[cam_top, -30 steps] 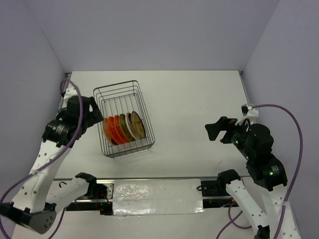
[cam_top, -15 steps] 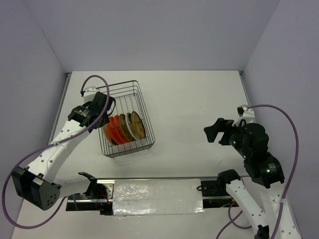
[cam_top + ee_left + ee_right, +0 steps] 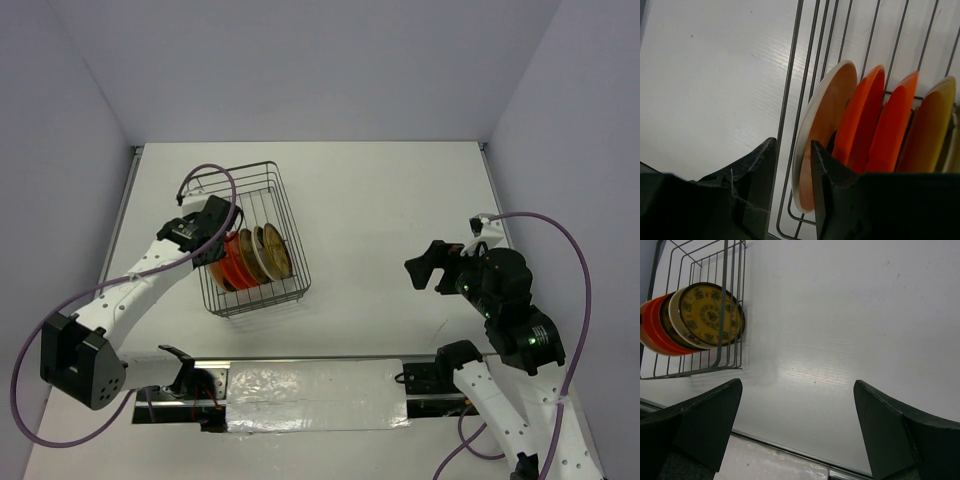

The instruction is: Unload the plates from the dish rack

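Observation:
The dish rack (image 3: 240, 180) stands left of centre with several plates (image 3: 248, 258) upright in its near half. In the left wrist view the end plate (image 3: 827, 110), pale-rimmed with an orange-brown face, stands beside two orange-red ones (image 3: 867, 115). My left gripper (image 3: 222, 243) reaches over the rack's left side. Its jaws (image 3: 792, 142) are narrowed on either side of that end plate's rim and a rack wire (image 3: 787, 100), with a slit of table still showing. My right gripper (image 3: 425, 265) hangs wide open over bare table (image 3: 797, 382), far from the rack. The yellow plate with dark pattern (image 3: 710, 314) faces it.
The rack's far half (image 3: 235, 195) holds no plates. White table (image 3: 400, 200) stretches between rack and right arm. Grey walls close off the back and sides, and a taped metal rail (image 3: 310, 385) runs along the near edge.
My left arm swung from outside the rack's left side to over the plates, and its jaws narrowed round the end plate. The right gripper drifted slightly left, still open.

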Tool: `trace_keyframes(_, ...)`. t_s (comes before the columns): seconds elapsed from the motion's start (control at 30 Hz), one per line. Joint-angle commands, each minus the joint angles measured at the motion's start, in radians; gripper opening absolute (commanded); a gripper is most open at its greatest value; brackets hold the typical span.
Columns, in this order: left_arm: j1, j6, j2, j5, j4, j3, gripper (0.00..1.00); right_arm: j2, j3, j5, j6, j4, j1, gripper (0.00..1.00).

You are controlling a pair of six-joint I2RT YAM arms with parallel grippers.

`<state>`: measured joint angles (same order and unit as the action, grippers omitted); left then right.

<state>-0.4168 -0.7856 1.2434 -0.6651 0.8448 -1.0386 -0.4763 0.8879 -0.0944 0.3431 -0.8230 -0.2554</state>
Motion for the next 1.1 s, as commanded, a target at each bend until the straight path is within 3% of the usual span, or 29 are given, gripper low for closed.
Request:
trace_keyframes(0.0,-0.01,-0.018,0.031,0.015,-0.009,0.012,0.46,0.016,-0.012,-0.01,0.002,0.045,0.002,1.0)
trace_keyframes(0.2,-0.03,-0.035,0.01,0.006,-0.001,0.014,0.45,0.019,-0.014,-0.008,-0.004,0.038,0.002,1.0)
trace_keyframes(0.3,-0.03,-0.041,0.031,0.007,0.005,0.018,0.33,0.027,-0.017,-0.016,-0.003,0.045,0.002,1.0)
trace_keyframes(0.33,-0.03,-0.043,0.033,0.01,0.005,0.018,0.25,0.027,-0.017,-0.016,-0.004,0.047,0.002,1.0)
trace_keyframes(0.43,-0.031,-0.05,0.03,0.013,0.01,0.017,0.12,0.025,-0.014,-0.015,-0.004,0.044,0.002,1.0)
trace_keyframes(0.47,-0.033,-0.053,0.025,0.013,0.013,0.014,0.02,0.025,-0.014,-0.013,-0.006,0.045,0.002,1.0)
trace_keyframes(0.5,-0.033,-0.053,0.016,0.013,0.016,0.003,0.0,0.027,-0.014,-0.013,-0.006,0.045,0.002,1.0)
trace_keyframes(0.77,-0.048,-0.067,-0.058,-0.059,0.153,-0.158,0.0,0.015,-0.021,-0.036,-0.003,0.071,0.002,1.0)
trace_keyframes(1.07,-0.047,-0.029,-0.01,-0.235,0.447,-0.561,0.0,-0.024,0.006,-0.117,0.031,0.14,0.002,1.0)
